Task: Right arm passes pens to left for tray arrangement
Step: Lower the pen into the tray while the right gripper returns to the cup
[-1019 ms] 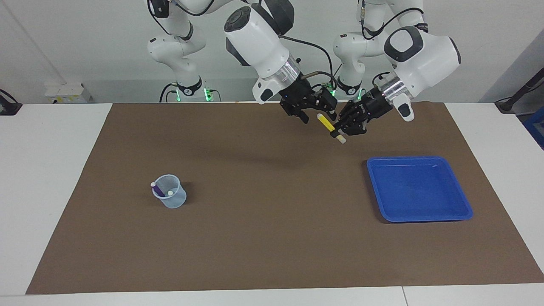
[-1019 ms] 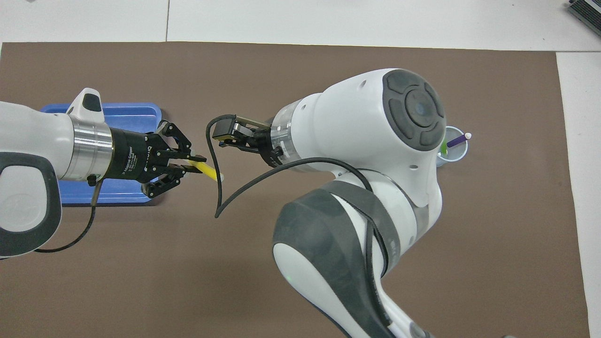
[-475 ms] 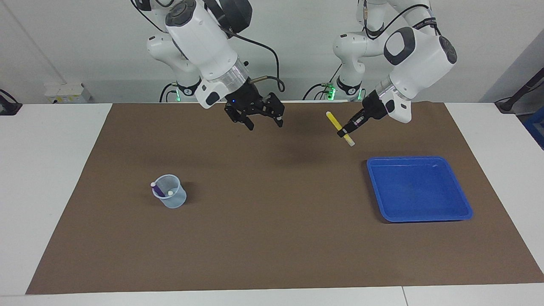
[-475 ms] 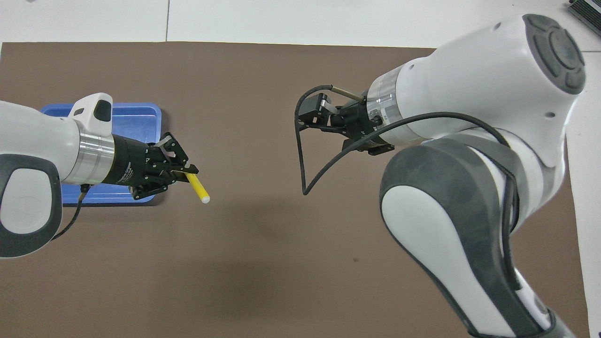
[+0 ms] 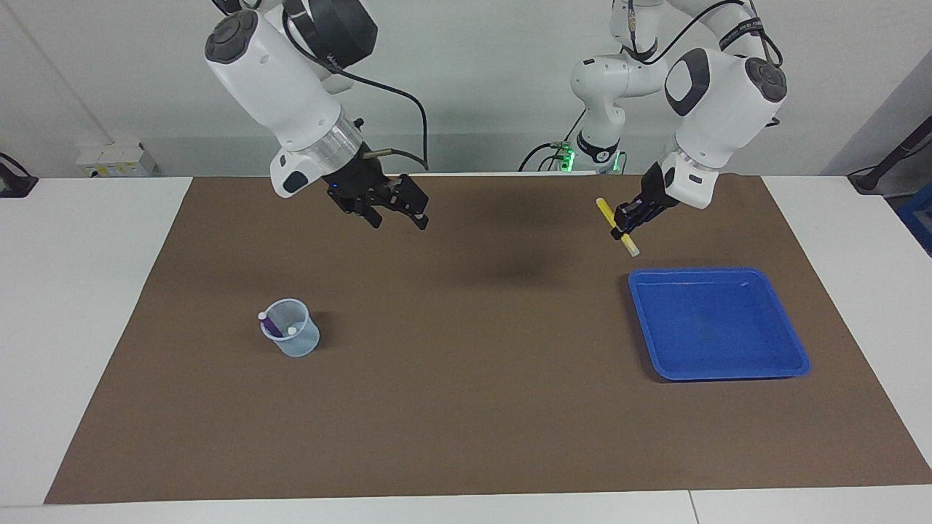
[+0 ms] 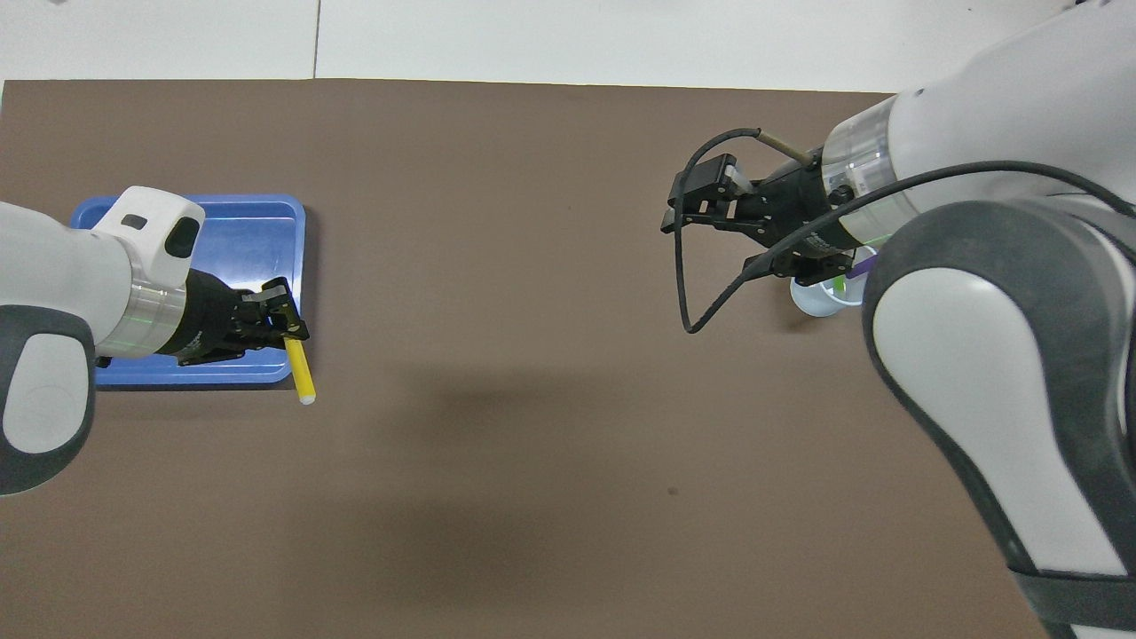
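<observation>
The left arm's black two-finger end effector (image 5: 630, 218) (image 6: 282, 321) is clamped on a slim yellow marker pen with a pale cap (image 5: 617, 227) (image 6: 300, 371). It grips the pen near the middle, so the capped end slants down out of the fingers and the yellow end sticks up above them. This end effector hangs in the air over the brown mat (image 5: 466, 407) (image 6: 532, 461), just off the robot-side edge of the shallow, roughly square bright blue plastic tray (image 5: 790, 342) (image 6: 266, 213); the tray lies flat on the tabletop (image 5: 95, 291) below the gripped pen, toward the left arm's end.

The right arm's black two-finger end effector (image 5: 397, 211) (image 6: 710, 209) is raised over bare mat, fingers spread apart and holding nothing, a thin metal cable plug (image 5: 375, 154) (image 6: 781, 146) jutting from its wrist. Below it and toward the right arm's end stands a small clear plastic cup (image 5: 291, 337) (image 6: 821, 297). A purple marker pen (image 5: 269, 324) (image 6: 861, 266) leans in the cup, its pale cap over the rim. Beside it in the cup is a second pale cap, and the overhead view shows a sliver of a green marker pen (image 6: 840, 285) there.
</observation>
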### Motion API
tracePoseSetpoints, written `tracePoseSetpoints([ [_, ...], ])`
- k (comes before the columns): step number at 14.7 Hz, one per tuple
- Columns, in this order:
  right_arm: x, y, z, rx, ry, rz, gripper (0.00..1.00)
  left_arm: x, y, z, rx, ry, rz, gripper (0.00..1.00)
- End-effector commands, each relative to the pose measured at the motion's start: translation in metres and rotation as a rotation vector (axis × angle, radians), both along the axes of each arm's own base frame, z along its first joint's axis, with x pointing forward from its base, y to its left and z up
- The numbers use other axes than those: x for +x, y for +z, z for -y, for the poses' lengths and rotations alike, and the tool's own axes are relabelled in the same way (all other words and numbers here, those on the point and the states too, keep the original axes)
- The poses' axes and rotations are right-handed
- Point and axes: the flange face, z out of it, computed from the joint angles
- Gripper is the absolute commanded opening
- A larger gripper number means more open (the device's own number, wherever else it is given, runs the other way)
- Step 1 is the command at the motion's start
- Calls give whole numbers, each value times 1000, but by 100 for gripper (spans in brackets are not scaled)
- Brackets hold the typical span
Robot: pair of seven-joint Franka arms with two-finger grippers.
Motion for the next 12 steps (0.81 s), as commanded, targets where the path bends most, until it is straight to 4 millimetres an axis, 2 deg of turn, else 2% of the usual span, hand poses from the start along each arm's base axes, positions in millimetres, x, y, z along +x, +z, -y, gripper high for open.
tracePoseSetpoints([
  [1,-9,8,20,-13,-9,1,100,-1,-3,-26,90,-149,69,0],
  [4,-7,4,35,-27,-15,-17,100,10,-17,-31,145,-220,95,0],
  [6,-2,0,63,-104,57,28,100,24,-32,-51,168,-281,109,0],
  [8,2,-8,97,-171,184,83,100,34,-40,-56,201,-329,109,0],
  [10,-2,-25,126,-205,216,127,100,40,-48,-61,235,-359,102,0],
  [12,2,-42,144,-257,237,250,100,44,-58,-77,232,-337,98,0],
])
